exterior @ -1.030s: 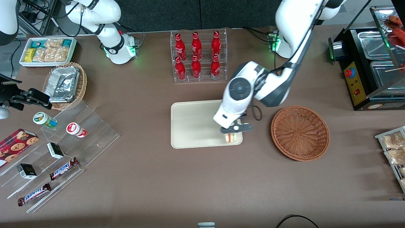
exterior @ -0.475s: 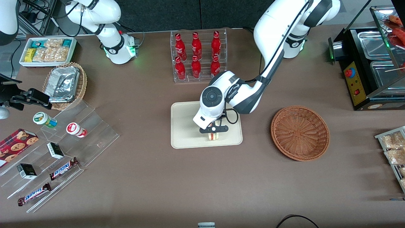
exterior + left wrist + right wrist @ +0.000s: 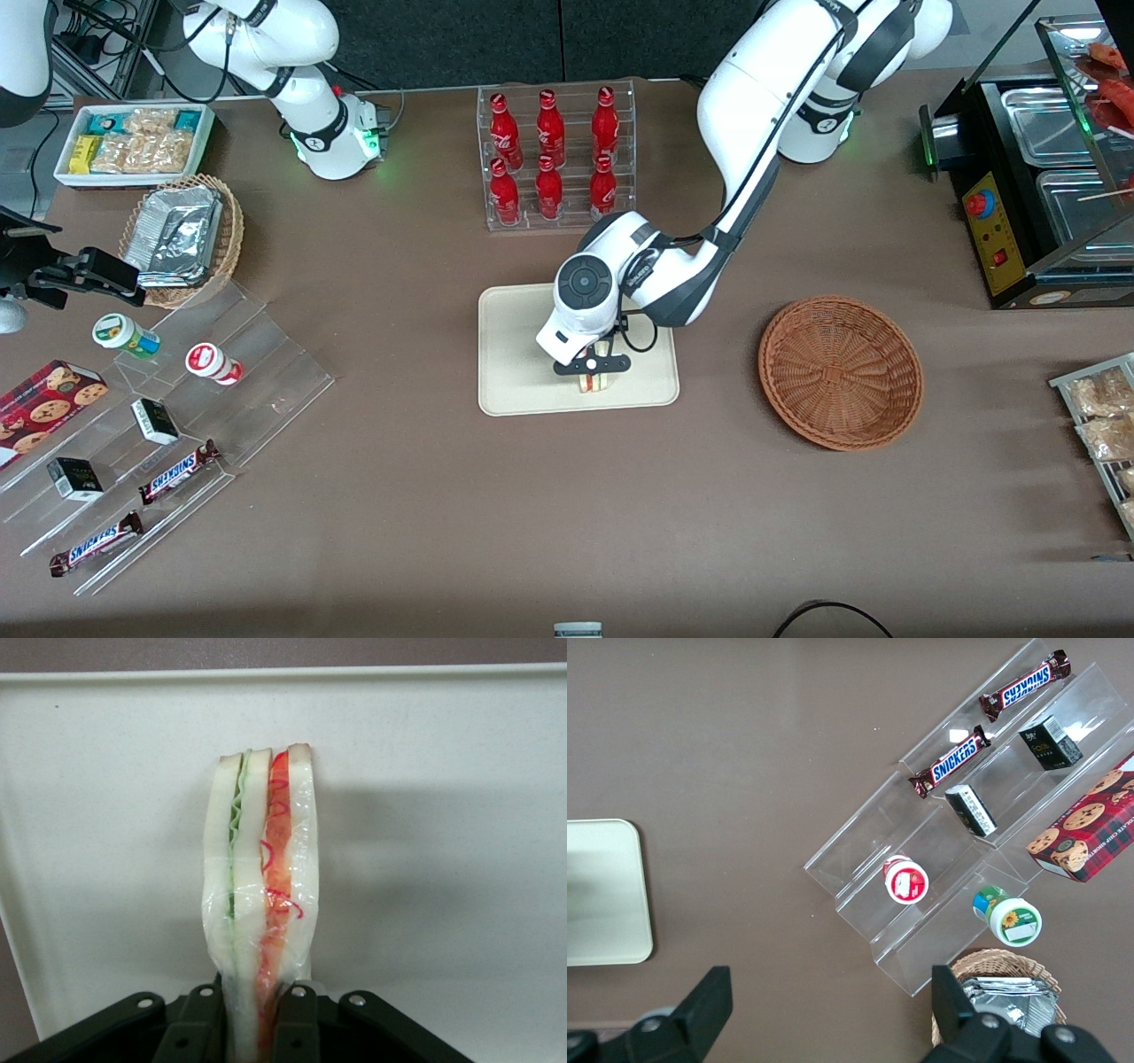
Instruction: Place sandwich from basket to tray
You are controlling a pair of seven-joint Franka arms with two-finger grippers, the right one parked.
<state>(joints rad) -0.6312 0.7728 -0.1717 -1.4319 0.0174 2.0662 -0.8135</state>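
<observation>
Holding the sandwich [image 3: 594, 382] over the tray [image 3: 514, 354], the gripper [image 3: 594, 365] has its fingers [image 3: 204, 1019] clamped on the bread at either face, as the wrist view shows; the wedge stands on edge, its green and orange-red layers running straight away from the jaws. The step in hand, I judge, is the set-down; the carry looks done, since the basket [image 3: 840, 370] sits bare of food, well apart toward the working arm's end of the table. The sandwich hangs over the near part of the tray, inside the rim; whether it touches the floor I cannot tell, though its shadow lies close beside it. What the next move calls for: parting the fingers; then a straight lift, lest the wrapped wedge topple or drag.
</observation>
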